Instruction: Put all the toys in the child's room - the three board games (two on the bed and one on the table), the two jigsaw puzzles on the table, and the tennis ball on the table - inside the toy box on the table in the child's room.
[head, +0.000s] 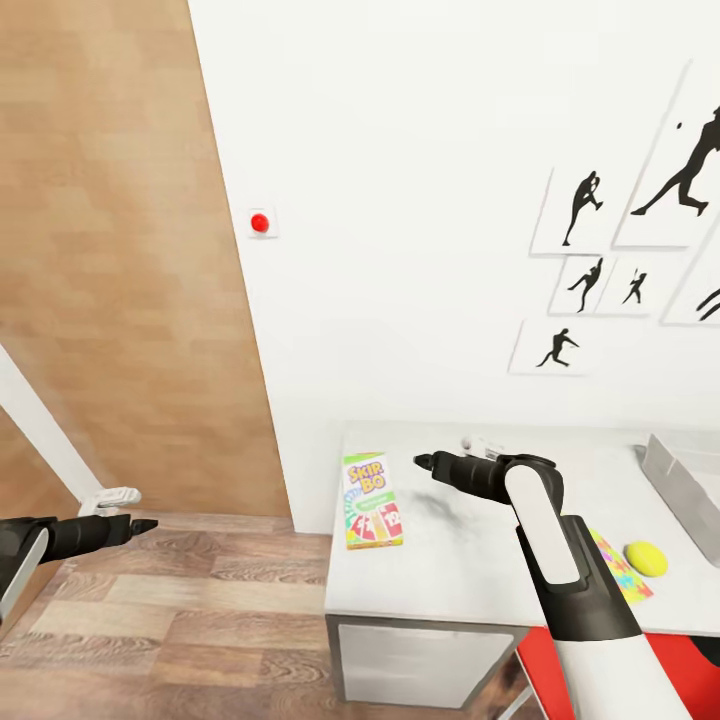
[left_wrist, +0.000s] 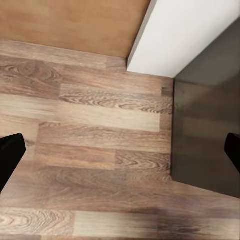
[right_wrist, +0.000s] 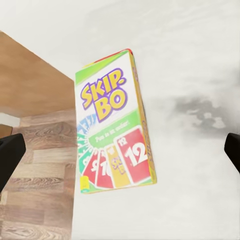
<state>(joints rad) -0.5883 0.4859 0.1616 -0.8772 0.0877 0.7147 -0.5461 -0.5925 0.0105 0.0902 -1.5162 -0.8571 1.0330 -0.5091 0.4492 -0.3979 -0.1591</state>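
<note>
I see the right gripper (head: 420, 460) jaws spread wide and empty above the white table (head: 450, 570), Skip-Bo box (right_wrist: 112, 125) lying flat between and below them, left gripper (head: 148, 525) also wide, empty.

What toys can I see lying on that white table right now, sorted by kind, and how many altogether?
Board games: 1, the Skip-Bo box
Jigsaw puzzles: 1, the colourful puzzle, partly hidden behind the right arm
Balls: 1, the yellow tennis ball
Total: 3 toys on the table
</note>
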